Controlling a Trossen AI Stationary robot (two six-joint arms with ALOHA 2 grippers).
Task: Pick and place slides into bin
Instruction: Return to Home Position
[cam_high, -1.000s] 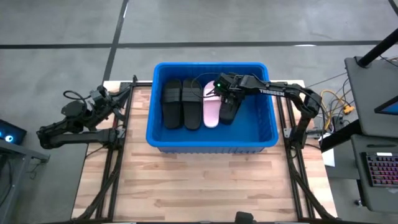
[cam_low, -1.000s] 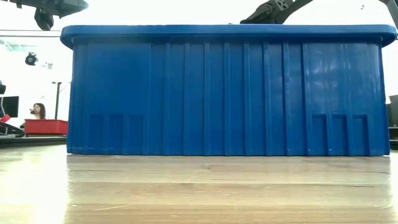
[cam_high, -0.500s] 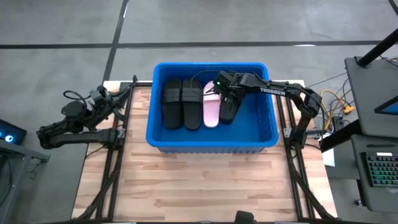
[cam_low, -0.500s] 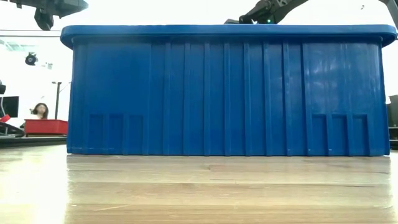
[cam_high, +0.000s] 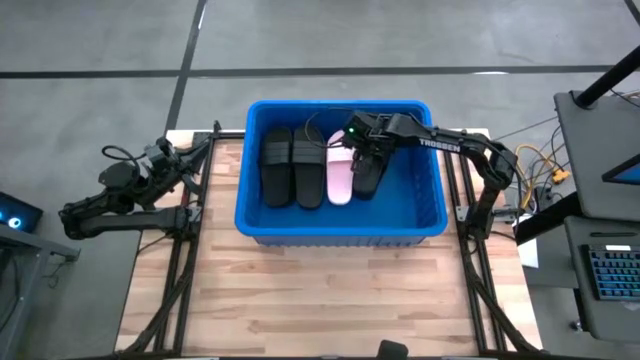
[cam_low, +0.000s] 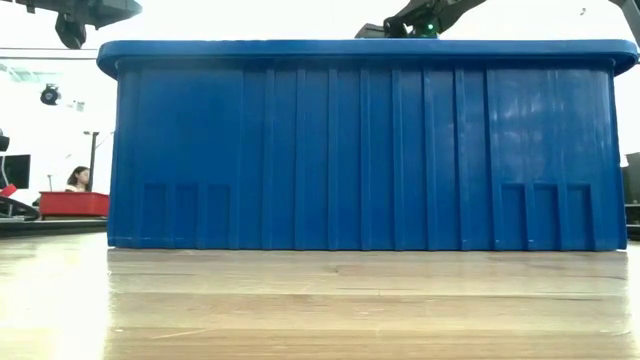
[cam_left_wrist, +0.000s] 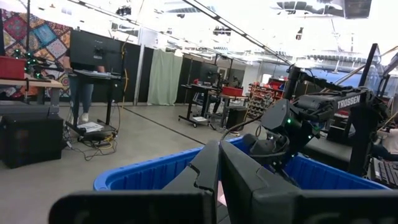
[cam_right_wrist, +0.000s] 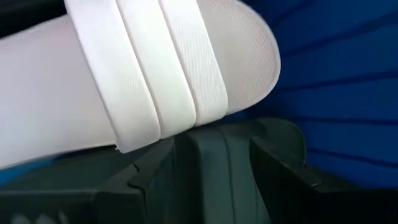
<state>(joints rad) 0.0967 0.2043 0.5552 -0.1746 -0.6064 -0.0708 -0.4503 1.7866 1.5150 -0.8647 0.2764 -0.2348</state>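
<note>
Wooden planking of the table (cam_high: 300, 300) is running up to the blue bin (cam_high: 340, 236), which is sitting across the middle of it. Inside, four slides are lying side by side on the bin's floor: two black slides (cam_high: 276, 165) on the left arm's side, then a pale pink slide (cam_high: 339, 180), then a third black slide (cam_high: 366, 182). The right hand (cam_high: 365, 150) is hanging inside the bin, just over that third black slide and close beside the pink one, whose strap is filling the right wrist view. Its fingers are partly open. The left hand (cam_left_wrist: 219, 152) is waiting at the left edge of the table with its fingers pressed together, pointing toward the bin. No sandal is showing outside the bin, so the loading looks finished and the step in hand is the withdrawal. The next move is calling for a straight lift clear of the rim before the arm swings back, without snagging a strap. Far behind, a person (cam_low: 77, 179) is sitting in the room.
</note>
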